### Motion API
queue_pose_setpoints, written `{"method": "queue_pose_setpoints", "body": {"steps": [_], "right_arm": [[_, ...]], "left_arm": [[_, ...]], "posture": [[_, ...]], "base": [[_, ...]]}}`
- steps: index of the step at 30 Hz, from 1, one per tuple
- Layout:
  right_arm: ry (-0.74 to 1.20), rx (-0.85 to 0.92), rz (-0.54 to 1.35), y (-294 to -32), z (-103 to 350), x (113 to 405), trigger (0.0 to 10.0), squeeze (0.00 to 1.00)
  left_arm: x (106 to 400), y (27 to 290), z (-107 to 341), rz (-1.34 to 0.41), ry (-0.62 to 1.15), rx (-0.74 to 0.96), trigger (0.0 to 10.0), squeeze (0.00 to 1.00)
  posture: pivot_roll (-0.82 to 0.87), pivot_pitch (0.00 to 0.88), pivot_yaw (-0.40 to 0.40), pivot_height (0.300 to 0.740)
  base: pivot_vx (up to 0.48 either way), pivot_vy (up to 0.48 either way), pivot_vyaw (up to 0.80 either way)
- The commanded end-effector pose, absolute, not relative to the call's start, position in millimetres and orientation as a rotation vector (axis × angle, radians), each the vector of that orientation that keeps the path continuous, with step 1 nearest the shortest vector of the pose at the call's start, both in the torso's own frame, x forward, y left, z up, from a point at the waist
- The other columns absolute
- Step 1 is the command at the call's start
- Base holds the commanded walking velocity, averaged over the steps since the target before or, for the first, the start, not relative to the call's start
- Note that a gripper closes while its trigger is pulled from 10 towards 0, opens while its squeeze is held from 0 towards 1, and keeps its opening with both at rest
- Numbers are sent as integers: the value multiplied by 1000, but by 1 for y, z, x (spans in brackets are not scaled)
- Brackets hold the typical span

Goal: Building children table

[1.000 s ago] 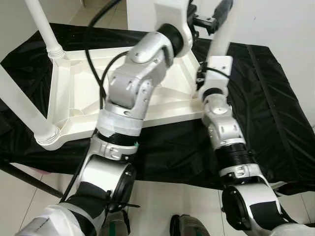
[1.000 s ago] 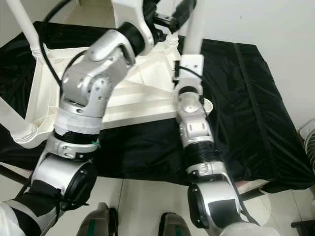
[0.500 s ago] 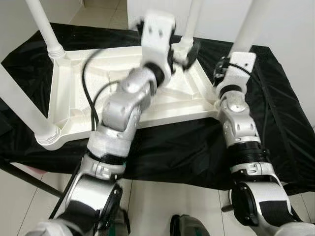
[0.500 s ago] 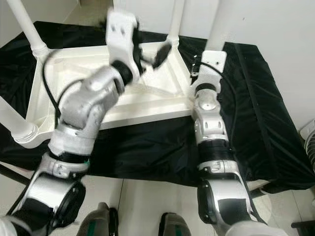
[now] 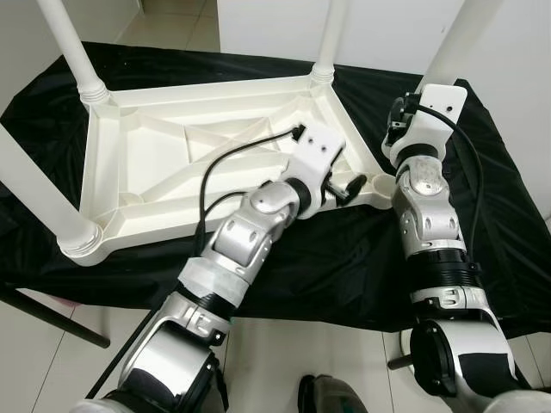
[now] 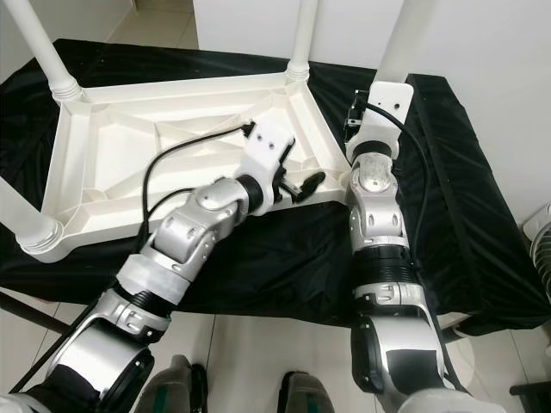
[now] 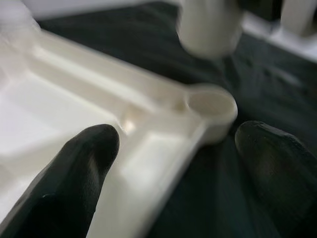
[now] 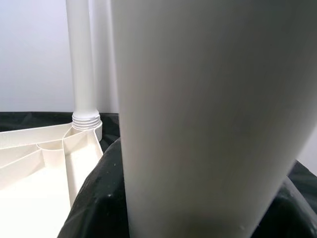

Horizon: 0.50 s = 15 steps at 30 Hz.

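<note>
1. Left tool (image 5: 349, 185), black fingers (image 7: 74, 168) spread apart, is hovering over the empty round socket (image 7: 210, 104) at the near right corner of the upturned white plastic table top (image 5: 172, 163).
2. Right tool (image 5: 398, 116) is lifting a smooth white tube leg (image 5: 456, 43) above the black-draped bench (image 5: 499, 215); its finger spread cannot be told.

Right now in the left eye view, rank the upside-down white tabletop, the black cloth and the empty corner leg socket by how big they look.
1. black cloth, spreading past the tabletop on every side
2. upside-down white tabletop
3. empty corner leg socket, clearly smallest

No close calls here.
</note>
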State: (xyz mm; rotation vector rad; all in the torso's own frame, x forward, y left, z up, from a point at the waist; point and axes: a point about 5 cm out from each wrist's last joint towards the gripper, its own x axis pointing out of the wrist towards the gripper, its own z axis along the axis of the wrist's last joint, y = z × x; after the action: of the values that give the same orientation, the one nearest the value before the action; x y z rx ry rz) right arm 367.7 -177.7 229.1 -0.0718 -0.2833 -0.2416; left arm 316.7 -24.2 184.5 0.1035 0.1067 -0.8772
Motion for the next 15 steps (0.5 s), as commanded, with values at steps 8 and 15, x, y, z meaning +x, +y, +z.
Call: {"method": "queue_pose_setpoints", "body": {"steps": [8,15], "right_arm": [[-314,-80,-248,-181,234,365,10000,0],[-318,-80,-253,-182,235,365,10000,0]], "left_arm": [[308,-52,144,-977,244,199,10000,0],[315,-56,137,-947,265,225,10000,0]], "posture": [[-68,66,25,740],[-79,60,33,740]], "base": [[0,0,0],[0,0,0]]}}
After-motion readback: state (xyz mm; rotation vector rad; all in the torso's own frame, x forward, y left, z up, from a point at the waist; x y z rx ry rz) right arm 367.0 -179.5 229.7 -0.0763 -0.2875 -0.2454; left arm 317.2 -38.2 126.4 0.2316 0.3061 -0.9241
